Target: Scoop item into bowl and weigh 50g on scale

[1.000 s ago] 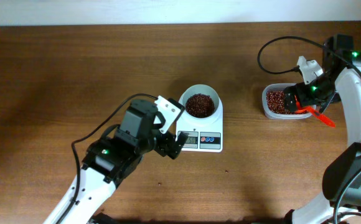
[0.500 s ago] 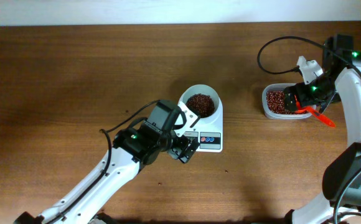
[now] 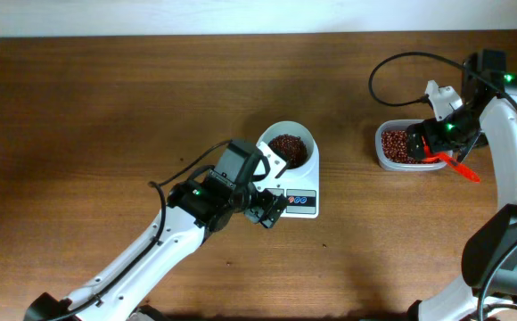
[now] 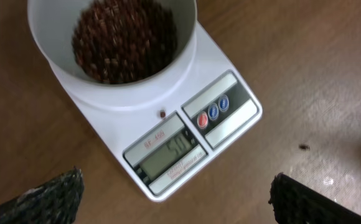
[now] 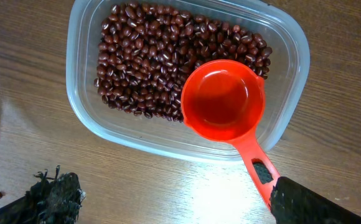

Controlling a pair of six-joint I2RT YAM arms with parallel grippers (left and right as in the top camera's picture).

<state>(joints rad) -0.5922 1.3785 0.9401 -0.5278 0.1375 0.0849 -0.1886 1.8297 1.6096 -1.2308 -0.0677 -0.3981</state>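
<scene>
The left gripper hangs just above the front edge of the scale, jaws spread wide and holding nothing. Its wrist view looks down at a slant on the display. The step in hand appears to be reading off the weight. To do it well, the fingers should stay clear of the platform so nothing leans on it. The digits look close to the target, though they are too soft to be sure.

The bowl sits on the scale's rear half with the beans heaped inside. A stray bean lies on the scale casing just in front of the bowl, so it does not add to the reading.

Well to the right of the scale, the right gripper is also wide and empty. It hovers over the tub, where the red scoop rests on more beans.

The table is dark brown wood. Beyond the scale, a pale wall borders its far edge.
</scene>
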